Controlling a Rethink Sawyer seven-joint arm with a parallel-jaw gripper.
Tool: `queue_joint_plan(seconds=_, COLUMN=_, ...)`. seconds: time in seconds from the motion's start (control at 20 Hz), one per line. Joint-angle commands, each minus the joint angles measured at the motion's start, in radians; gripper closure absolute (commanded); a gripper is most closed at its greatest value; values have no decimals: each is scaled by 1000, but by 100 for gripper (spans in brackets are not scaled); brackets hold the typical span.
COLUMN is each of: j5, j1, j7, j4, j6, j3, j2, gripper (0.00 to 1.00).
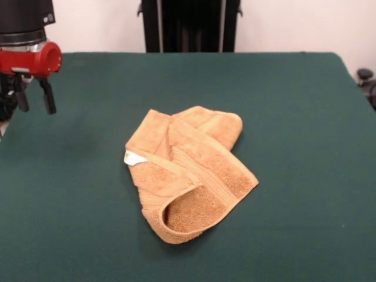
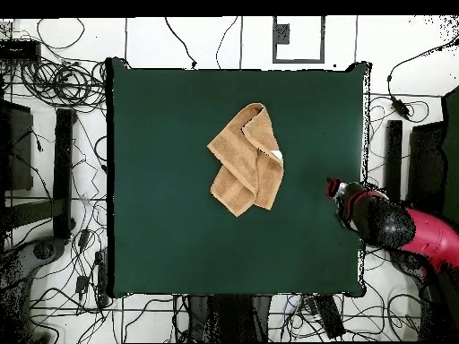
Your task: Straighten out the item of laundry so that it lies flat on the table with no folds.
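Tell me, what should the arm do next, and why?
Probably swing the gripper over the towel, toward its curled-over end. The towel lies crumpled and folded mid-table, while the open gripper hangs off at the edge, holding nothing.

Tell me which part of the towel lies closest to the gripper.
The side of the towel bearing the small white tag; it faces the gripper, while the rounded looped fold lies farther off.

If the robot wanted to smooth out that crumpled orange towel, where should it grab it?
Probably the curled-over flap at the near end of the towel in the front view. That edge stands up off the table in a loop, so the jaws of the gripper, coming straight down from above, could pinch it and pull it outward. The flatter layers offer less to catch.
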Motion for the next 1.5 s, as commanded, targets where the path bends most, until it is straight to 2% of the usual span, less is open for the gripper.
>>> queue_joint_plan(seconds=0.05, j5=-27, j1=69, j7=-216, j4=90, j6=127, j3=136, j2=43, gripper=0)
queue_joint_plan(seconds=0.5, j5=41, j1=225, j7=-10, j4=16, j6=143, j3=64, j2=52, gripper=0)
queue_joint_plan(seconds=0.75, j5=86, j1=281, j7=30, j4=-40, j6=160, j3=45, j2=65, gripper=0)
queue_joint_plan(seconds=1.05, j5=136, j1=375, j7=85, j4=-170, j6=173, j3=-5, j2=105, gripper=0)
queue_joint_plan(seconds=1.5, j5=146, j1=467, j7=127, j4=-319, j6=119, j3=-82, j2=197, gripper=0)
